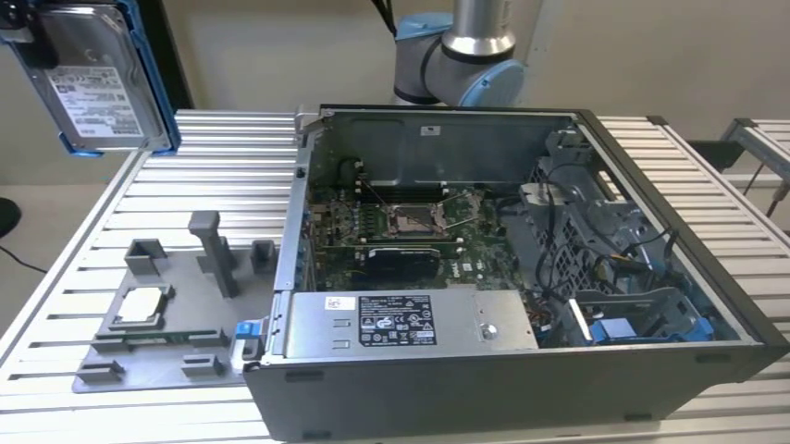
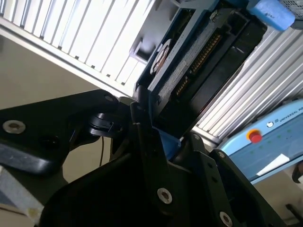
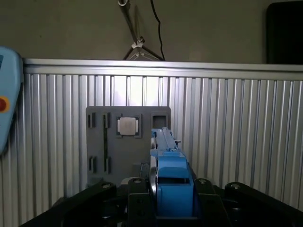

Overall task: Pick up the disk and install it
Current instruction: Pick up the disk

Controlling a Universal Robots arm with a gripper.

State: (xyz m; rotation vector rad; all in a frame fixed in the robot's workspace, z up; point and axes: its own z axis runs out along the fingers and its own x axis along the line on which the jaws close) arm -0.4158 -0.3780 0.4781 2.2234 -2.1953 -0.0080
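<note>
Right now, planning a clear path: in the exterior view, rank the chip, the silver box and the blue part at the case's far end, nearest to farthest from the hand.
1. Chip, on the grey tray, the exterior view's left, same side as the hand holding the disk.
2. Silver box, middle, in the case.
3. Blue part, the exterior view's right.

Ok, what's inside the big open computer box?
A green circuit board, a silver box with a black label, cables and a blue-tabbed bay. Whatever lies under the silver box is covered.
</note>
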